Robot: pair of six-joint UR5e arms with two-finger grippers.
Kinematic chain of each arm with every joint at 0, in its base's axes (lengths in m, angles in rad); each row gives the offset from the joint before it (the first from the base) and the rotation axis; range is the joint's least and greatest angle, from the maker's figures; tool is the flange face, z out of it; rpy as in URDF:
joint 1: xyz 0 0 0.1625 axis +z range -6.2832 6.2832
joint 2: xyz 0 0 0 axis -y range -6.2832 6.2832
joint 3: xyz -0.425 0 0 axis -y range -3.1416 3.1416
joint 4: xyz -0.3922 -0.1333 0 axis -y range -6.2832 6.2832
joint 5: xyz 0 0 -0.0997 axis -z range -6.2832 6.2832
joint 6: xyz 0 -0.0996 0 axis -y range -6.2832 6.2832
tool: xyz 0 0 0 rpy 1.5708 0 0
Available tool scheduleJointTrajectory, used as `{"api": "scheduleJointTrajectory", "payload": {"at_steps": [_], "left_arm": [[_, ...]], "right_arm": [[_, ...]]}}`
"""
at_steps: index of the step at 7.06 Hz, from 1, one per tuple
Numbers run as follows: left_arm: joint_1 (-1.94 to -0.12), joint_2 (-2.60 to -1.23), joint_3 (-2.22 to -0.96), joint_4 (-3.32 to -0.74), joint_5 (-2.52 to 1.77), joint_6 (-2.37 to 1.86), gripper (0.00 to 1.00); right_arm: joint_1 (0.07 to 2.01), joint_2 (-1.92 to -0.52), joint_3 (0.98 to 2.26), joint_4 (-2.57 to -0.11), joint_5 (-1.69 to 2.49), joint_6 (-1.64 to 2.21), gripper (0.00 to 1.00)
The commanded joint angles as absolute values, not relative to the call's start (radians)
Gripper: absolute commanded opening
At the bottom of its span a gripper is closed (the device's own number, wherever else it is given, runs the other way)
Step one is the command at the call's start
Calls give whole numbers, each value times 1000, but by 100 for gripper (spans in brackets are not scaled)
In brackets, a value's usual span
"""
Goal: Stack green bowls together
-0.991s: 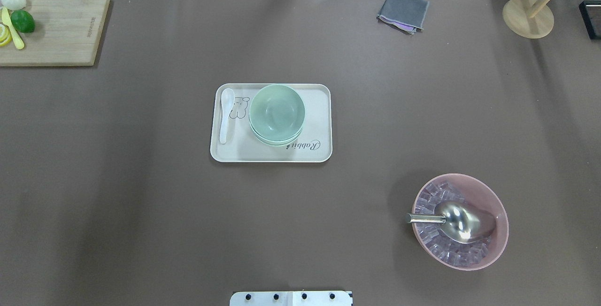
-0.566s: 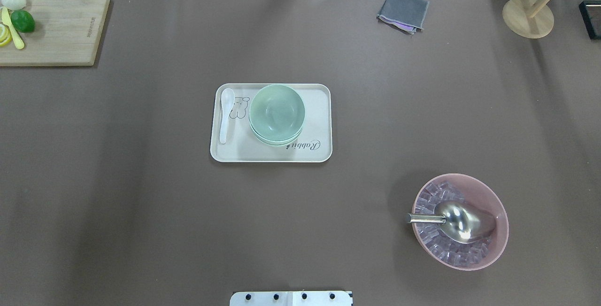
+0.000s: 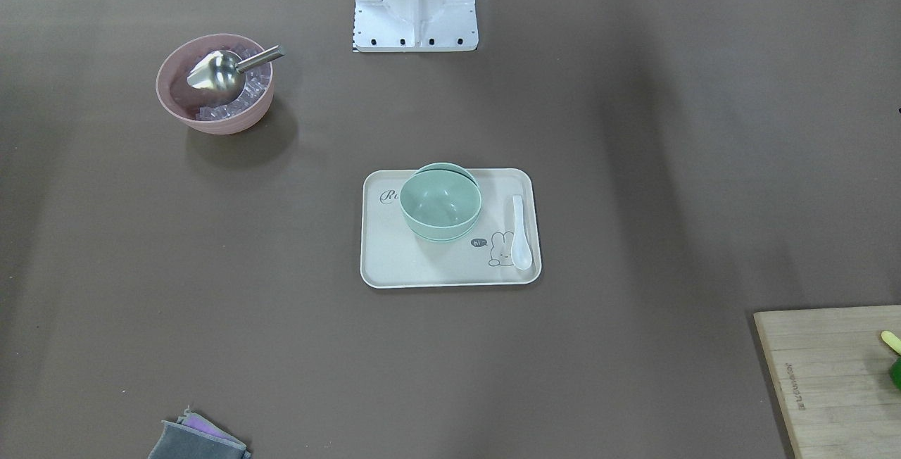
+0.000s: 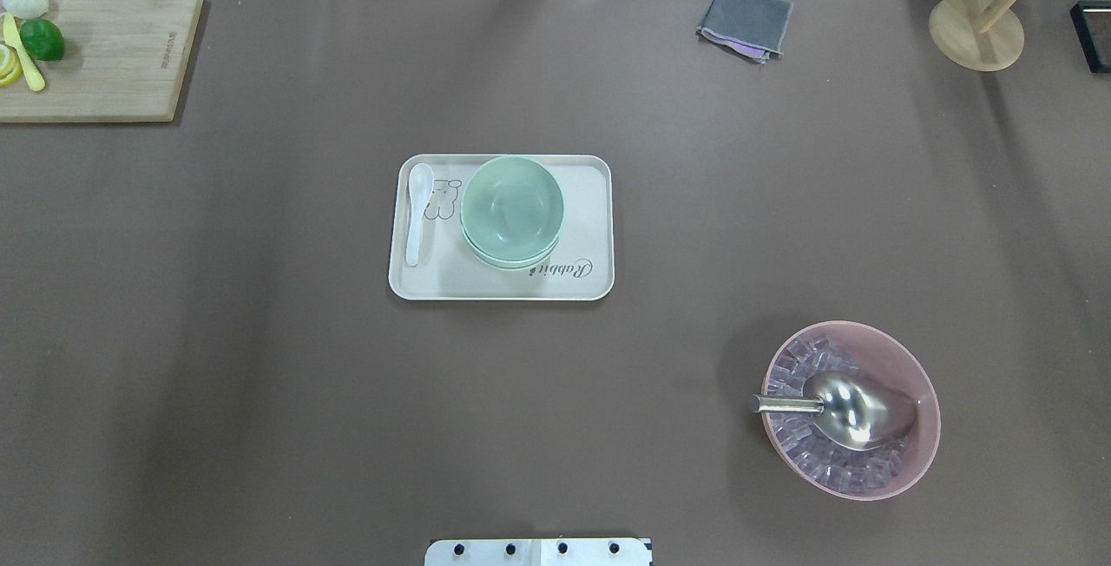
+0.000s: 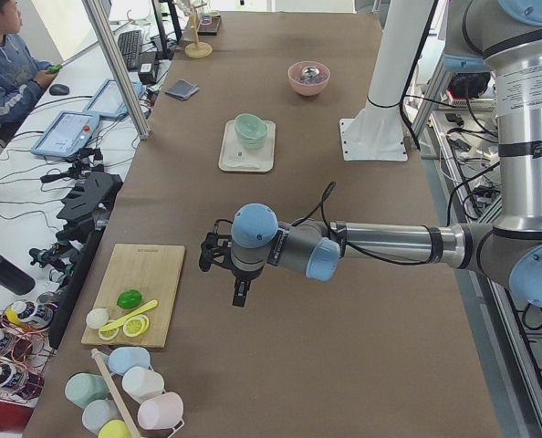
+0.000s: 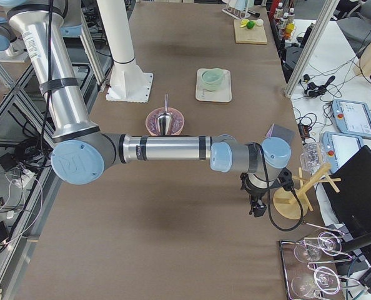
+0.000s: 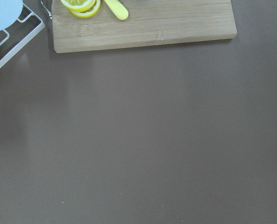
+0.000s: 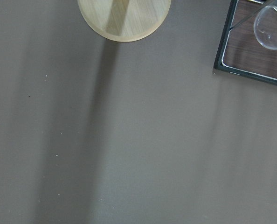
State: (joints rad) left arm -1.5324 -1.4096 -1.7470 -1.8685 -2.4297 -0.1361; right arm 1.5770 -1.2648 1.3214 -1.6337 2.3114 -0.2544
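1. Bowls (image 4: 512,206), pale green, round, deep-sided and smooth with a matte finish, sit nested in one stack at the middle of the overhead frame. Lower rims peek out under the top one, which is empty.
2. The stack stands on a flat cream tray (image 4: 590,281) with rounded corners, a raised lip, a printed rabbit and a script word. A glossy white spoon (image 4: 418,212) lies along the tray's left side, just beside the stack.
3. At lower right, a larger pink bowl (image 4: 925,392) holds clear ice cubes (image 4: 820,464) and a shiny metal scoop (image 4: 857,411), whose handle juts over the left rim.
4. At upper left, a wooden cutting board (image 4: 113,62) carries a lime (image 4: 42,39) and lemon slices. A folded grey cloth (image 4: 745,19) lies at top centre-right on the brown surface (image 4: 260,375).
5. The left gripper (image 5: 238,297) hangs point-down near the board, and the right gripper (image 6: 255,209) hangs by a round wooden stand base (image 6: 288,204). Both are well apart from the stack. Only the side views show them, so I cannot tell how wide either stands.
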Motion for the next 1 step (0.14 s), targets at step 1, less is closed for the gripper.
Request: {"api": "scheduleJointTrajectory", "payload": {"at_steps": [1], "left_arm": [[-1532, -1411, -1749, -1868, -2431, -137, 98]], "right_arm": [[1577, -1264, 1324, -1634, 2312, -253, 100]]}}
